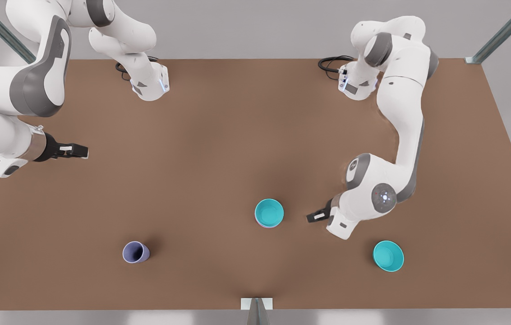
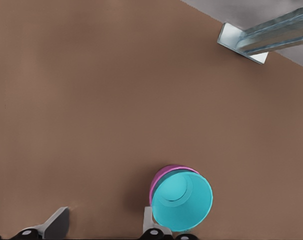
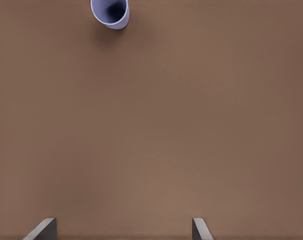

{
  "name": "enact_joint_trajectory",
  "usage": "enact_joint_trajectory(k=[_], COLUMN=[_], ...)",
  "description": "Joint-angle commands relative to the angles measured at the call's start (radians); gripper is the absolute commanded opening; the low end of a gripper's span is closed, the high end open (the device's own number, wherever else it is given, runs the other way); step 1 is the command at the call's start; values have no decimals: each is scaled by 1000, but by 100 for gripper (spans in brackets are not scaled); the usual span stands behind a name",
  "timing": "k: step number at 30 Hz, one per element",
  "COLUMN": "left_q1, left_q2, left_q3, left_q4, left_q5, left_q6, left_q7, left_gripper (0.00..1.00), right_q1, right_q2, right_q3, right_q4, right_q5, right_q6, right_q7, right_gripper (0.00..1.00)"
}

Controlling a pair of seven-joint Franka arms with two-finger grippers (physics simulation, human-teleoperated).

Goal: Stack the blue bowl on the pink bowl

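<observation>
The blue bowl (image 1: 269,211) (image 2: 182,201) sits nested inside the pink bowl (image 2: 158,181), whose magenta rim peeks out along one side. Both stand at the table's middle front. My left gripper (image 1: 316,216) (image 2: 102,227) hovers just off the stack on the front view's right, open and holding nothing, with one finger (image 2: 149,221) close beside the bowls. My right gripper (image 1: 78,150) (image 3: 122,230) waits far away at the front view's left, open and holding nothing, above bare table.
A wider teal bowl (image 1: 388,256) stands at the front right of the front view. A lavender cup (image 1: 135,252) (image 3: 110,12) stands at the front left. A metal bracket (image 1: 256,304) (image 2: 241,42) marks the table's front edge. The brown table (image 1: 219,135) is bare elsewhere.
</observation>
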Motion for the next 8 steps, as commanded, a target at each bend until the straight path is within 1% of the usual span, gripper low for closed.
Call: enact_joint_trajectory(k=[1, 3, 4, 5, 6, 7, 8], left_q1=[89, 157, 171, 139, 111, 113, 112], left_q2=[-134, -214, -227, -317, -410, -418, -421], left_q3=[0, 0, 0, 20, 86, 103, 104], left_q4=[6, 6, 1, -157, -278, -278, -277], left_q5=[196, 254, 255, 254, 213, 161, 159], left_q6=[-465, -560, -568, -481, -347, -351, -364], left_q7=[245, 461, 466, 460, 463, 464, 464], left_gripper=[100, 100, 100, 100, 100, 100, 100], right_q1=[0, 0, 0, -1, 0, 0, 0], right_q2=[-1, -1, -1, -1, -1, 3, 3], right_q3=[0, 0, 0, 0, 0, 0, 0], right_q4=[0, 0, 0, 0, 0, 2, 0], right_q5=[-1, -1, -1, -1, -1, -2, -2], right_q6=[1, 1, 1, 1, 1, 1, -1], right_q7=[-9, -9, -9, -9, -9, -9, -9], right_gripper=[100, 100, 100, 100, 100, 100, 100])
